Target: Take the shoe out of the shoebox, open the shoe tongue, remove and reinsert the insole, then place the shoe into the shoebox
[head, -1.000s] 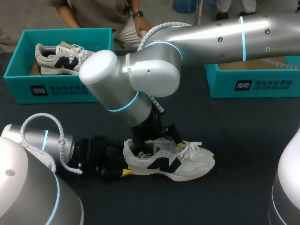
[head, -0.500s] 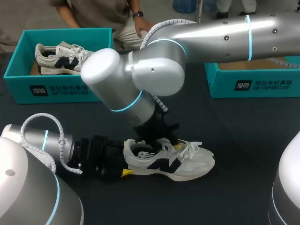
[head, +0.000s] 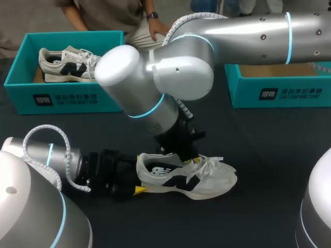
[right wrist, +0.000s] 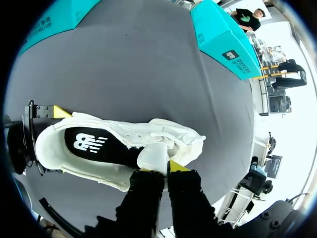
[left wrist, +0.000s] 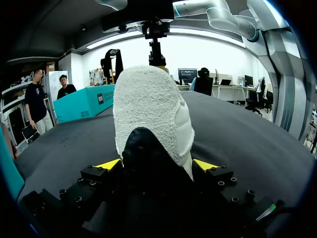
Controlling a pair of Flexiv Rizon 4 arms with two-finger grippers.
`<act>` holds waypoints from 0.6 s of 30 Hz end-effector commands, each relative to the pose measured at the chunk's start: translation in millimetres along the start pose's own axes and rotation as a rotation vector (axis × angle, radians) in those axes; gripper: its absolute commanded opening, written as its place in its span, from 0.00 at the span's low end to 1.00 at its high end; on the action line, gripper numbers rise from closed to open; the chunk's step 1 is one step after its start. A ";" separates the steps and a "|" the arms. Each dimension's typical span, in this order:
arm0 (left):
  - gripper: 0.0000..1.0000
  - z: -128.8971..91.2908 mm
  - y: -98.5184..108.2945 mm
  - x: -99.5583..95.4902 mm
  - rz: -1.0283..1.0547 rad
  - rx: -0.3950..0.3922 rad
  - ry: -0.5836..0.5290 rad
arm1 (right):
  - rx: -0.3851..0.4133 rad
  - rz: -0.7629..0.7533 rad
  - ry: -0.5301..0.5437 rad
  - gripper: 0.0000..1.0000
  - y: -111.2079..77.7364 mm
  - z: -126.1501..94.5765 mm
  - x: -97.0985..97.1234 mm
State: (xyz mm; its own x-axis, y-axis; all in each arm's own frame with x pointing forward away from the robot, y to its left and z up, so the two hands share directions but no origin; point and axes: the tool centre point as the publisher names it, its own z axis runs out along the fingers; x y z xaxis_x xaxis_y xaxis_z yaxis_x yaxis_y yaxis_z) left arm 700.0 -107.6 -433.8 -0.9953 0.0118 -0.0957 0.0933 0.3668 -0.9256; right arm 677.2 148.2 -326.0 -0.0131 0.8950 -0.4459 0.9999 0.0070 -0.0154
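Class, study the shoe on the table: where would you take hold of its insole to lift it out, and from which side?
Grip the insole at its heel end, coming down from above through the opening of the shoe. That end lies bare. The front runs under the tongue, pinched by the right gripper, and the left gripper blocks the heel from behind.

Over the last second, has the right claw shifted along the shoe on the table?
Yes. The right claw has slid from the heel opening toward the laces of the shoe, which the left claw holds in place.
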 end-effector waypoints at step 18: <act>0.00 3.6 2.7 1.5 0.000 -0.003 -0.003 | -0.015 0.503 0.052 0.41 3.9 -8.8 22.0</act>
State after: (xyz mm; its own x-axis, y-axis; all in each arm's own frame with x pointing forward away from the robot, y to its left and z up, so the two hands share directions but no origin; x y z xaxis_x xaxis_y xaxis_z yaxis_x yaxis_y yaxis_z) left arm 700.0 -107.5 -433.9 -0.9953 0.0117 -0.0956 0.0933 0.3670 -0.9255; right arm 684.6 162.9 -322.8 -0.0039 0.9204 -0.3909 0.9998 0.0105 0.0145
